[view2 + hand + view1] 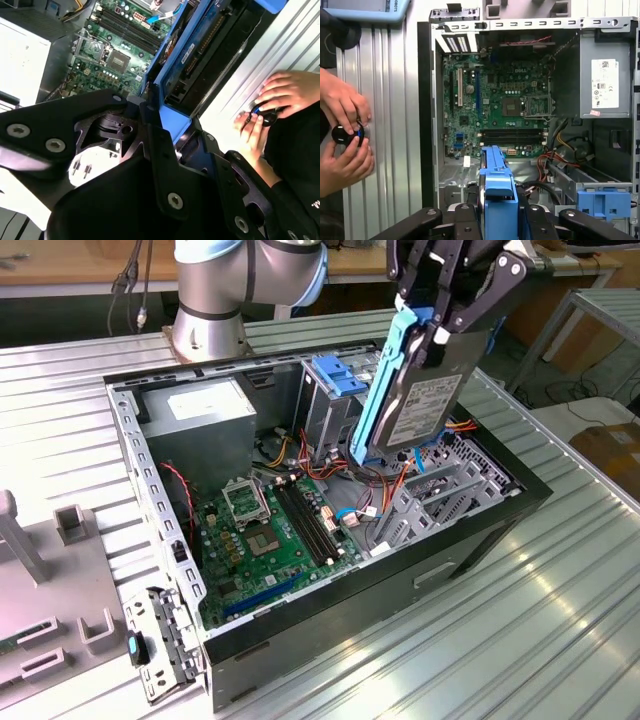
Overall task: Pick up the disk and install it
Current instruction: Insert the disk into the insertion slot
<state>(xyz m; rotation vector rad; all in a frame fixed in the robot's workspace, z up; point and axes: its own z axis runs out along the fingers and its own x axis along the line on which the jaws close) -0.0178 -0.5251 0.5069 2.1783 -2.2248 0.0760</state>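
Observation:
The disk (pixel 422 405), a grey metal drive with a pale label and a bright blue rail (pixel 382 390) along its edge, hangs upright above the open computer case (pixel 480 530). My gripper (pixel 432 332) is shut on the disk's upper end. In the first wrist view the blue rail (pixel 497 182) runs out between the black fingers (pixel 465 217) over the case's drive bay area. The second wrist view shows the disk's dark side (pixel 210 50) and the rail (pixel 175 125) clamped in the gripper (pixel 167 145). The disk's lower end hovers near the metal drive cage (pixel 325 410), apart from it.
The case lies open on a ribbed metal table (pixel 560 610), with a green motherboard (pixel 270 530), a grey power supply (pixel 200 410) and orange cables (pixel 385 490). A blue plastic bracket (pixel 338 375) tops the drive cage. A person's hands (pixel 345 135) hold a black knob beside the case.

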